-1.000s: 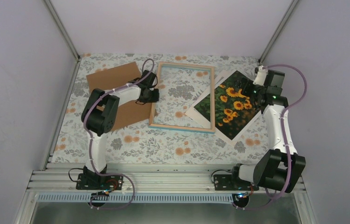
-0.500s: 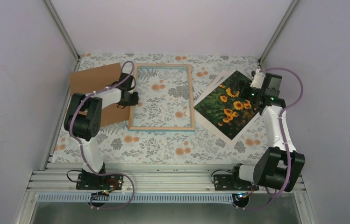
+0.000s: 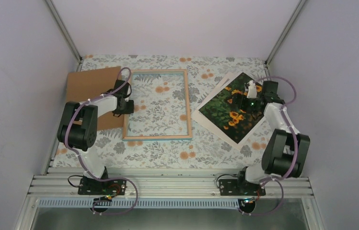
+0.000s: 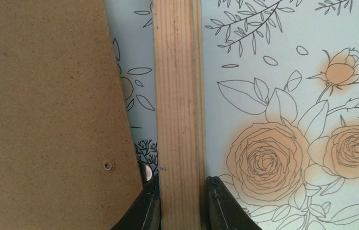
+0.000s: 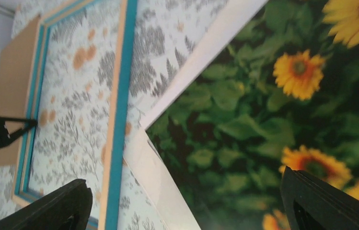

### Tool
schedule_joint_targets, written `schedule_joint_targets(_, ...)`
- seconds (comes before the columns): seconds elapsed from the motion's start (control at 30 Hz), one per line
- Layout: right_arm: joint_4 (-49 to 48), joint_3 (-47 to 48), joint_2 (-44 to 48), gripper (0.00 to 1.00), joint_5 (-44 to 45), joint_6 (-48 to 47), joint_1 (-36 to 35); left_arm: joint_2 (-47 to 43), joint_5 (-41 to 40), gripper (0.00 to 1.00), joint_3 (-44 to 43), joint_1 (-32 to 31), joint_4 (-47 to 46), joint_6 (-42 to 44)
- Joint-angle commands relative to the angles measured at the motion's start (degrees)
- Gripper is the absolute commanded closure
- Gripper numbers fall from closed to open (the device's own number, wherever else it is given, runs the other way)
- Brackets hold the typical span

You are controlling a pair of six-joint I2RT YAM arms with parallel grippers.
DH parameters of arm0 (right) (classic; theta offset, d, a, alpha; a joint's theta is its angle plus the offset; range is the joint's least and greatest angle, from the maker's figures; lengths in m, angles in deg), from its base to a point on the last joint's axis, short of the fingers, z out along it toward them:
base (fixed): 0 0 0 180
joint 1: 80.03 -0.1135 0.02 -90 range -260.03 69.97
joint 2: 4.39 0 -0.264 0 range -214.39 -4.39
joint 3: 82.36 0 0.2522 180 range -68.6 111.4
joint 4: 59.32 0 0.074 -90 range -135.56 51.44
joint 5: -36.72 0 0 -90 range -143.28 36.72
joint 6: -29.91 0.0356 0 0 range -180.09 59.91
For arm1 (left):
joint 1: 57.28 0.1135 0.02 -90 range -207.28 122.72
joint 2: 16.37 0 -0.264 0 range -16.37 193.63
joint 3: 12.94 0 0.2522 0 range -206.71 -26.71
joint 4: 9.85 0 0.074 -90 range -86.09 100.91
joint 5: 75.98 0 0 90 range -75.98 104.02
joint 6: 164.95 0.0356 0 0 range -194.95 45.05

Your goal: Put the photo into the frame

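The frame (image 3: 187, 103) lies flat left of centre with its wood-coloured back up and the tablecloth showing through the pane. My left gripper (image 3: 127, 103) is shut on its left rail. The left wrist view shows both black fingers (image 4: 218, 206) pressed against the wooden rail (image 4: 179, 96), with the left gripper (image 4: 181, 203) astride it. The photo (image 3: 230, 112) lies face up and skewed on the right, orange-yellow flowers on dark green. My right gripper (image 3: 242, 98) hovers over it. In the right wrist view the right gripper (image 5: 187, 191) stands open and empty over the photo (image 5: 263, 120), with the frame's teal edge (image 5: 120, 96) to the left.
A brown backing board (image 3: 88, 86) lies at the far left, its edge right beside the gripped rail (image 4: 43, 105). A white sheet edge (image 3: 214, 90) sticks out from under the photo's upper left side. Walls and corner posts close in the table on three sides.
My left gripper has dragged the frame to the left, off the photo's corner and up against the backing board. The right gripper has moved left and inward over the photo, still open.
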Motion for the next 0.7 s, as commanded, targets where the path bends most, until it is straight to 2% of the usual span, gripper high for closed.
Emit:
schedule_joint_targets(0.0,5.4,3.3,-5.8,0.05,-4.3,-6.9,-0.6,-0.3,-7.2,0.98,3.2,0.5,4.8,5.8)
schedule_joint_targets(0.07,7.1,4.7,-9.1,0.07,-5.0,-8.8,-0.8,-2.1,-4.9,0.97,3.4,0.5,4.5,6.3)
schedule_joint_targets(0.13,7.8,5.7,-12.1,0.08,-4.7,-9.6,-0.9,-5.5,-3.0,0.9,3.9,0.1,3.1,7.8)
schedule_joint_targets(0.17,8.3,6.1,-13.5,0.08,-4.3,-9.8,-0.8,-7.4,-1.6,0.83,4.1,-0.2,2.1,8.8)
schedule_joint_targets(0.3,10.3,8.5,-19.1,0.09,-1.4,-11.9,-0.9,-14.7,2.3,0.36,3.9,-0.8,-1.6,13.5)
schedule_joint_targets(0.37,11.1,9.4,-20.7,0.12,0.6,-12.8,-0.7,-17.1,7.0,0.18,2.5,-2.5,-3.1,16.0)
schedule_joint_targets(0.4,11.7,9.9,-21.4,0.12,1.0,-13.4,-0.4,-18.1,9.2,0.13,1.4,-4.1,-3.9,17.0)
schedule_joint_targets(0.47,13.1,11.0,-23.0,0.12,1.7,-14.8,0.0,-18.0,12.8,0.08,-2.3,-9.8,-5.3,17.4)
schedule_joint_targets(0.67,17.3,13.3,-27.2,0.13,2.9,-19.8,2.5,-6.3,26.5,0.1,-14.8,-24.7,-9.3,9.6)
